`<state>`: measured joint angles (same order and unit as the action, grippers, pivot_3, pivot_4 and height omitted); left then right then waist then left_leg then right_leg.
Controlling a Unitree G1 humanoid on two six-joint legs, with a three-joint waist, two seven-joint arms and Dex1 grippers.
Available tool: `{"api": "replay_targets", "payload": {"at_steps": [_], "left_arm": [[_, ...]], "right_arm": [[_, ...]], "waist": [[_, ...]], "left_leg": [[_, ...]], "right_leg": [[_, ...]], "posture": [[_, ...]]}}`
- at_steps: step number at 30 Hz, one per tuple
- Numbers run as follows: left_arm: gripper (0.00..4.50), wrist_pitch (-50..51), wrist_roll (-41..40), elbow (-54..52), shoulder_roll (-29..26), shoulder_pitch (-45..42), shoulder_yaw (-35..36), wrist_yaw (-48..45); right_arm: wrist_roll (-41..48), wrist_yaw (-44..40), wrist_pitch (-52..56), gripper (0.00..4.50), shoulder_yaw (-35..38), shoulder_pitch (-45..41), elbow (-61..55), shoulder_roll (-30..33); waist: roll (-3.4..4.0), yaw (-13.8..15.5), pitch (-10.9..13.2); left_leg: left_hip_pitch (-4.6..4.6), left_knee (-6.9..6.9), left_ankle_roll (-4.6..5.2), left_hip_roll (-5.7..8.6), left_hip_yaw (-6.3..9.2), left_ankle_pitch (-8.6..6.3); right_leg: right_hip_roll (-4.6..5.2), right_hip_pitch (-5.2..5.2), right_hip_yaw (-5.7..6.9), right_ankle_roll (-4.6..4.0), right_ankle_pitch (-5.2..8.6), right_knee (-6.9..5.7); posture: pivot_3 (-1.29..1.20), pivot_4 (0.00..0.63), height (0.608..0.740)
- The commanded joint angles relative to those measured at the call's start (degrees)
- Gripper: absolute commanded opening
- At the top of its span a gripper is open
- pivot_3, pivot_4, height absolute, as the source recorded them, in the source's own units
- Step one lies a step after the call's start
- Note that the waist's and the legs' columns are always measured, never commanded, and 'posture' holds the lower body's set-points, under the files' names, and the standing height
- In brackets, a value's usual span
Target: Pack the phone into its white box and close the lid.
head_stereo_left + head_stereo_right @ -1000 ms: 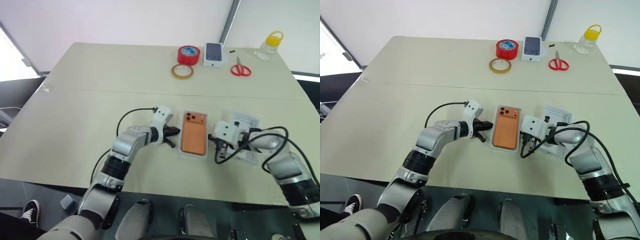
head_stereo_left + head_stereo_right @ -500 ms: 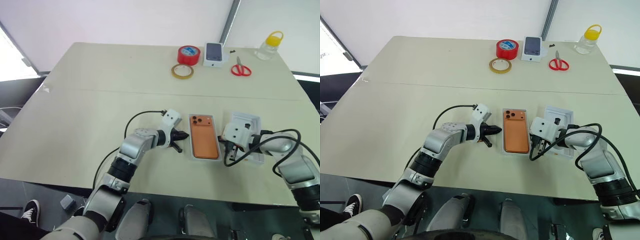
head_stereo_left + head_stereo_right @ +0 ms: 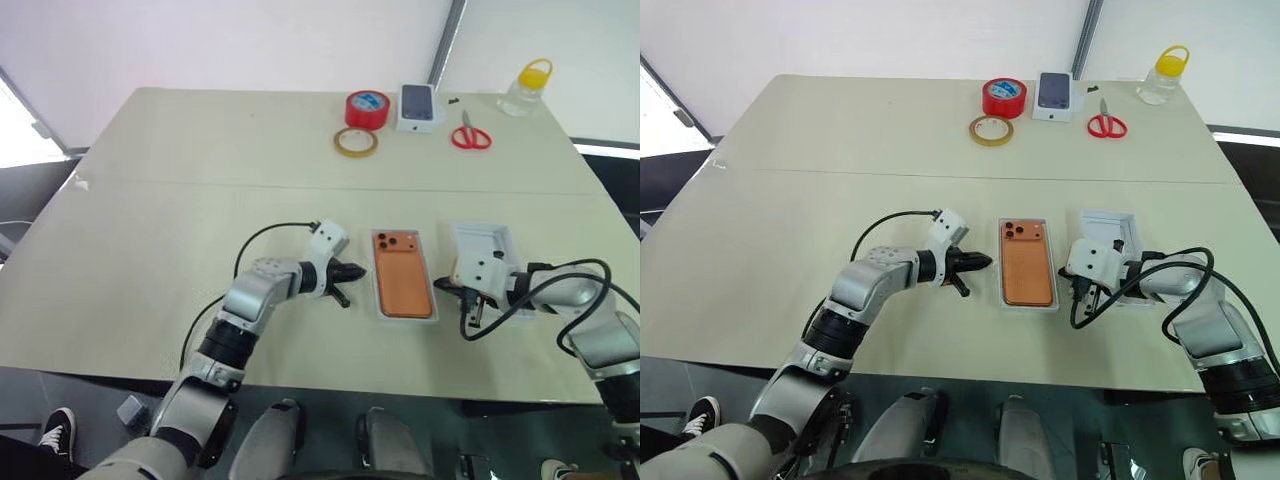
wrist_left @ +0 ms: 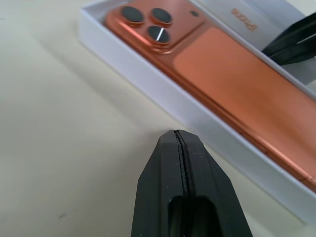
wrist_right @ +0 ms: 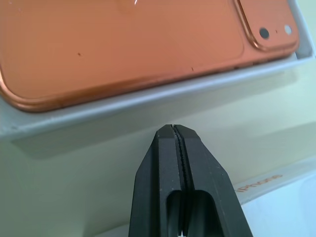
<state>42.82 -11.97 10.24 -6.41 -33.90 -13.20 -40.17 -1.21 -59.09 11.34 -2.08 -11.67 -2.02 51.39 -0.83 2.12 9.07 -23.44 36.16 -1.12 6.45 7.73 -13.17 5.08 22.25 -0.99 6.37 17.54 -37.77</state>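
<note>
- Phone (image 3: 1027, 262) lies camera side up inside the white box (image 3: 1001, 262), near the front middle of the tabletop (image 3: 790, 200); we see the lens cluster at its far corner.
- Left end effector (image 3: 985, 262) has its fingers pressed together, holding nothing, tip just beside the box's left wall, not touching.
- Right end effector (image 3: 1078, 292) is likewise closed and empty, on the box's right side, between the box and the lid (image 3: 1118, 230).
- Lid sits open side up just right of the box, partly covered by the right arm.
- Far edge: we note red tape roll (image 3: 1003, 98), clear tape roll (image 3: 992, 130), small printed box (image 3: 1055, 94), red scissors (image 3: 1105, 122), yellow-capped bottle (image 3: 1163, 75).
</note>
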Motion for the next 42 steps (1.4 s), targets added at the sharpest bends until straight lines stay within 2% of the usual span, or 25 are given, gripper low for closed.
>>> {"api": "replay_targets", "payload": {"at_steps": [1, 7, 10, 13, 17, 20, 21, 24, 28, 33, 42], "left_arm": [[0.02, -2.3, -0.9, -2.8, -1.4, 0.2, 2.0, 0.3], [0.02, -7.5, -2.6, -5.9, -5.5, 1.3, 6.0, -1.5], [0.02, -6.2, -6.9, -9.5, -8.8, 2.8, 9.5, -4.7], [0.83, -7.7, -8.4, -10.8, -12.2, 3.8, 12.0, -6.2], [2.76, -11.4, -9.4, -12.9, -16.8, 6.0, 13.3, -9.8], [4.26, -13.0, -11.4, -15.7, -20.7, 8.9, 13.8, -14.3], [4.45, -12.9, -12.5, -16.8, -21.8, 9.9, 14.1, -15.7], [4.45, -13.4, -15.8, -19.5, -24.8, 12.4, 15.7, -19.8], [4.45, -18.9, -16.1, -19.3, -26.3, 13.9, 16.7, -22.5], [4.45, -23.8, -16.1, -19.3, -27.0, 15.9, 16.4, -25.0], [4.45, -28.9, -16.8, -20.0, -28.1, 18.7, 16.9, -27.1]], "right_arm": [[0.3, -0.7, 0.1, 0.00, 2.8, 2.1, 1.5, 3.6], [2.8, -0.3, 0.5, 0.00, 5.9, 3.2, 1.4, 5.3], [6.7, 3.3, 6.2, 0.00, 7.6, -1.3, -0.8, 0.9], [9.4, 8.6, 14.4, 0.82, 8.9, -7.1, -1.0, -4.3], [6.6, 12.0, 17.0, 2.80, 7.8, -9.7, 1.3, -3.9], [5.9, 12.3, 24.9, 4.33, 6.3, -9.9, 0.8, -1.7], [6.4, 11.2, 28.4, 4.48, 5.6, -9.8, -0.6, -0.6], [10.7, 10.4, 43.8, 4.48, 6.3, -11.5, -6.0, 0.9], [13.5, 9.2, 53.8, 4.48, 5.8, -11.2, -11.3, 4.5], [15.5, 12.9, 61.5, 4.48, 6.8, -8.4, -15.0, 3.5], [17.5, 20.0, 70.8, 4.48, 6.1, -11.9, -17.6, -0.4]], "waist": [[0.00, 0.2, 0.0], [0.00, 0.0, 0.0], [0.02, -0.7, 0.1], [0.06, -2.0, 0.1], [0.08, -1.7, 0.1], [0.10, -1.3, 0.1], [0.13, -1.3, 0.1], [0.21, -1.4, 0.2], [0.37, -1.5, 0.2], [0.36, -1.4, 0.3], [0.37, -1.5, 0.3]], "left_leg": [[0.00, 0.00, 0.00, 0.00, 0.00, 0.00], [-0.01, 0.00, -0.01, 0.00, -0.01, 0.00], [-0.01, -0.03, -0.01, -0.06, -0.06, 0.01], [0.01, -0.02, -0.06, -0.16, -0.08, 0.04], [0.00, -0.08, -0.07, -0.18, -0.05, 0.04], [-0.05, -0.09, -0.16, -0.16, -0.07, 0.09], [-0.07, -0.09, -0.15, -0.13, -0.07, 0.09], [-0.09, -0.08, 0.10, -0.15, -0.08, -0.06], [-0.09, -0.12, 0.20, -0.20, -0.08, -0.11], [-0.10, -0.13, 0.24, -0.20, -0.09, -0.14], [-0.12, -0.12, 0.24, -0.20, -0.10, -0.14]], "right_leg": [[0.00, -0.01, 0.00, 0.00, 0.00, 0.00], [0.01, 0.01, -0.01, 0.00, 0.00, 0.00], [-0.03, 0.10, -0.08, -0.01, 0.00, -0.08], [-0.09, 0.19, -0.11, -0.09, -0.04, -0.23], [-0.11, 0.24, -0.09, -0.14, -0.07, -0.25], [-0.08, 0.26, -0.11, -0.14, -0.06, -0.17], [-0.05, 0.26, -0.10, -0.14, -0.06, -0.17], [-0.04, 0.28, -0.12, -0.15, -0.06, -0.17], [-0.06, 0.35, -0.11, -0.19, -0.07, -0.21], [-0.05, 0.33, -0.12, -0.19, -0.07, -0.16], [-0.05, 0.36, -0.13, -0.19, -0.08, -0.18]], "posture": [[0.00, 0.150, 0.740], [0.00, 0.150, 0.740], [0.00, 0.150, 0.740], [0.00, 0.150, 0.740], [0.00, 0.150, 0.740], [0.00, 0.150, 0.740], [0.00, 0.150, 0.740], [0.00, 0.150, 0.740], [0.00, 0.150, 0.740], [0.00, 0.150, 0.740], [0.00, 0.150, 0.740]]}}
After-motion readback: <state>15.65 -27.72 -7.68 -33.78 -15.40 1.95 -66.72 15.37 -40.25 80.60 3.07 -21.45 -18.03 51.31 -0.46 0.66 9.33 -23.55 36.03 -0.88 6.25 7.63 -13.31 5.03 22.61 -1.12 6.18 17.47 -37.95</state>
